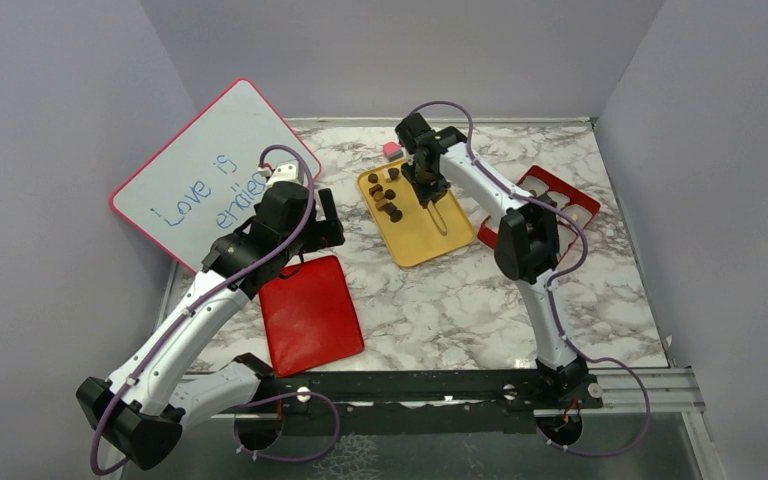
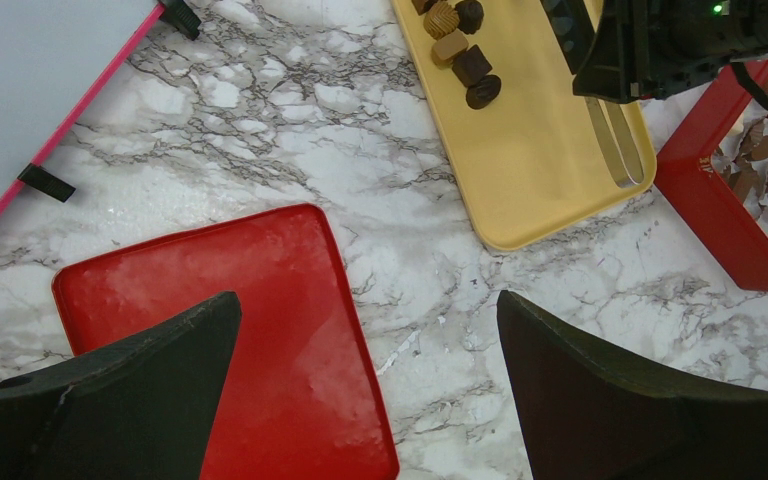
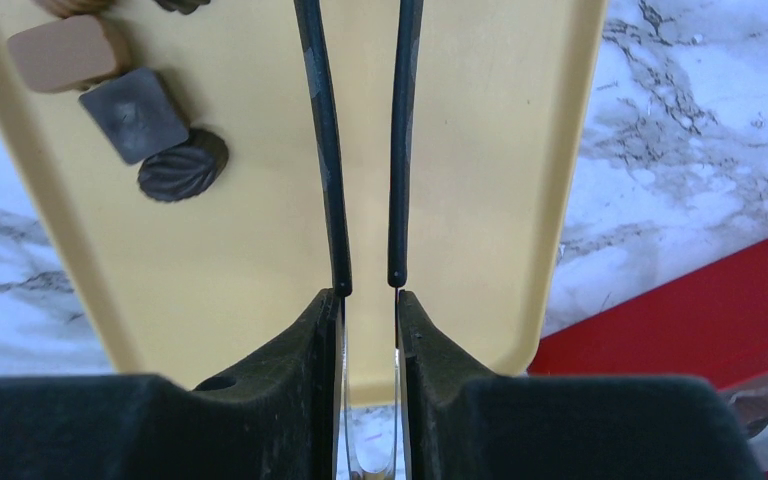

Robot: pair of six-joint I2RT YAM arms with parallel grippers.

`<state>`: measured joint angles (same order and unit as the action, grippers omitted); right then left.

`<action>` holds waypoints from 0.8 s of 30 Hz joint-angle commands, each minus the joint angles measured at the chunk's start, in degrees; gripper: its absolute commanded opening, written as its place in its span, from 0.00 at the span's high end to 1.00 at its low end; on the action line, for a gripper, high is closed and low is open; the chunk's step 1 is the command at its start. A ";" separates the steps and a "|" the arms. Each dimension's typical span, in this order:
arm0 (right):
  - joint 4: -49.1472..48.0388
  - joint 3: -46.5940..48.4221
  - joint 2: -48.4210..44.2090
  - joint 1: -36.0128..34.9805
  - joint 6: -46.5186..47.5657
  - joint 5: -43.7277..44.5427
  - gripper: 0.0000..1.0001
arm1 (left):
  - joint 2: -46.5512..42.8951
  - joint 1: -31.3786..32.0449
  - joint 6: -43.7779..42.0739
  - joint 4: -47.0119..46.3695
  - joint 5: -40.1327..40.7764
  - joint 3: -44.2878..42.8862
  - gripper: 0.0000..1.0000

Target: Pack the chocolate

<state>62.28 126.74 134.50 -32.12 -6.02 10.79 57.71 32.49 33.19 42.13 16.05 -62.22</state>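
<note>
Right gripper [image 3: 368, 300] is clamped on the tongs [image 3: 322, 150] running lengthwise down the tray [image 3: 480, 200], chocolates [image 3: 182, 165] just left of them at the tray's far end, and the left gripper [image 2: 368, 310] is spread wide, farther off.

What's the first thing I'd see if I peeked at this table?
The bright yellow tray in the middle of the marble table grabs you first, with chocolate clustered at its far end. The right gripper hangs over it, shut on tongs. At the left stands a pink-edged whiteboard with blue writing.

Matt chocolate [image 3: 140, 112], smooth yellow tray [image 3: 480, 150], glossy red tray [image 2: 260, 330].
</note>
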 commanded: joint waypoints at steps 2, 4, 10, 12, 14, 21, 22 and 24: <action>4.26 -1.76 -7.56 0.39 -3.19 -3.93 0.75 | 0.84 0.20 0.02 -1.19 -0.10 0.17 0.01; 6.04 -2.00 -9.47 0.39 -4.40 -4.89 0.75 | 1.38 0.23 0.19 -1.27 -0.75 0.09 0.01; 10.59 -6.47 -18.05 0.39 -8.09 -8.25 0.75 | 2.57 0.20 0.55 -1.36 -1.96 0.12 0.01; 12.89 -8.23 -20.82 0.39 -9.76 -8.53 0.75 | 2.83 0.21 0.56 -1.37 -2.14 0.21 0.01; 15.58 -10.19 -23.36 0.32 -11.12 -8.63 0.75 | 3.05 0.25 0.64 -1.40 -2.17 0.33 0.01; 18.87 -15.95 -32.74 2.40 -15.14 -10.26 0.76 | 3.94 0.20 0.56 -1.70 -1.96 1.13 0.01; 18.85 -17.43 -34.05 3.54 -15.81 -11.97 0.76 | 4.00 0.22 0.56 -1.85 -1.91 1.40 0.01; 18.84 -20.99 -36.54 6.00 -16.18 -13.58 0.76 | 4.28 0.25 0.72 -2.12 -2.02 1.80 0.01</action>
<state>78.32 110.13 103.50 -30.24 -19.11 1.61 61.47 32.49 33.47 41.34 14.76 -61.73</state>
